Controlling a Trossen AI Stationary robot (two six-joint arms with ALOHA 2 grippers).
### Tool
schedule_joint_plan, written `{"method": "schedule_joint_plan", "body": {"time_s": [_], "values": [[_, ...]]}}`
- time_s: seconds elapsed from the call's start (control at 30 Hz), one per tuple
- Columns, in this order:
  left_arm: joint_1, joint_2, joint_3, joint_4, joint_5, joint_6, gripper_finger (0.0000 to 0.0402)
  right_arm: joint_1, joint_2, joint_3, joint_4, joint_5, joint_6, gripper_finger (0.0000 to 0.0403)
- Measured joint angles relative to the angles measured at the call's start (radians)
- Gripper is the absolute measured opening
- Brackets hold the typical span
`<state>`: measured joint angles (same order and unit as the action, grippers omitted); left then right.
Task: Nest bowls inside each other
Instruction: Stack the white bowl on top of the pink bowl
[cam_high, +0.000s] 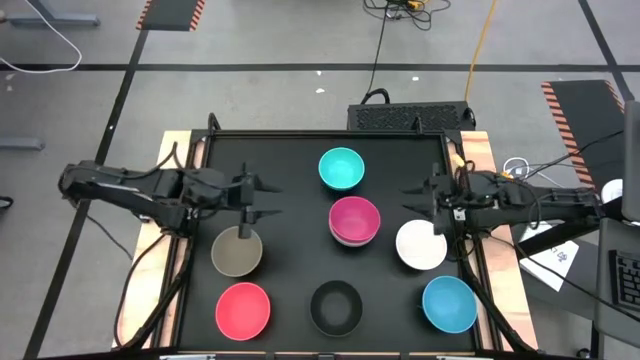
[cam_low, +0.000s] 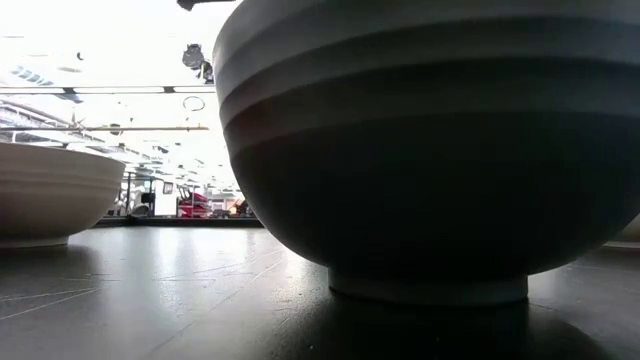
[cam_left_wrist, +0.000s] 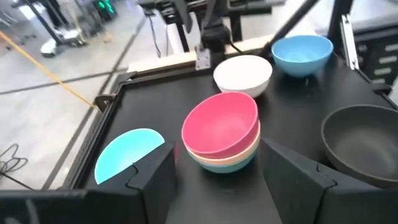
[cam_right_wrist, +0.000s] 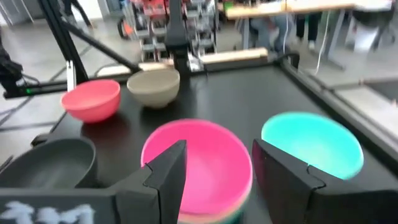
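A magenta bowl (cam_high: 355, 219) sits nested atop a short stack at the centre of the black desk (cam_high: 290, 165), a salmon and a turquoise rim showing beneath it in the left wrist view. A turquoise bowl (cam_high: 341, 168) stands just behind it toward the far edge; a white bowl (cam_high: 420, 245) lies beside it toward the right edge. Along the near edge stand pink-red (cam_high: 243, 309), black (cam_high: 335, 306) and blue (cam_high: 449, 304) bowls, with an olive-grey bowl (cam_high: 237, 250) toward the left edge. The left gripper (cam_high: 262, 199) hovers above the olive-grey bowl's far rim, jaws wide apart. The right gripper (cam_high: 412, 200) hangs by the white bowl, jaws spread.
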<state>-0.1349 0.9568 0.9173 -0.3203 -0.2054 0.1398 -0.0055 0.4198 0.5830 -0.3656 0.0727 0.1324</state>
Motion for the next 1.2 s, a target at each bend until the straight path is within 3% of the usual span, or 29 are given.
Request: {"method": "schedule_joint_plan", "body": {"time_s": [0.17, 0.37, 0.47, 0.63, 0.77, 1.2], "values": [[0.012, -0.081, -0.185, 0.172, 0.010, -0.018, 0.0230, 0.007, 0.024, 0.097, -0.228, -0.038, 0.062, 0.0176], [0.011, -0.088, -0.229, 0.194, 0.025, -0.018, 0.0230, 0.025, 0.143, 0.149, -0.434, -0.122, 0.184, 0.0176], [0.010, -0.088, -0.229, 0.188, 0.025, -0.017, 0.0230, 0.039, 0.210, 0.149, -0.433, -0.184, 0.278, 0.0176], [0.010, -0.088, -0.227, 0.193, 0.025, -0.010, 0.0230, 0.077, 0.315, 0.149, -0.432, -0.180, 0.403, 0.0176], [0.010, -0.088, -0.227, 0.192, 0.025, -0.012, 0.0230, 0.129, 0.377, 0.151, -0.411, -0.235, 0.466, 0.0176], [0.010, -0.088, -0.226, 0.204, 0.051, -0.040, 0.0230, 0.291, 0.457, 0.166, -0.414, -0.235, 0.750, 0.0176]]}}
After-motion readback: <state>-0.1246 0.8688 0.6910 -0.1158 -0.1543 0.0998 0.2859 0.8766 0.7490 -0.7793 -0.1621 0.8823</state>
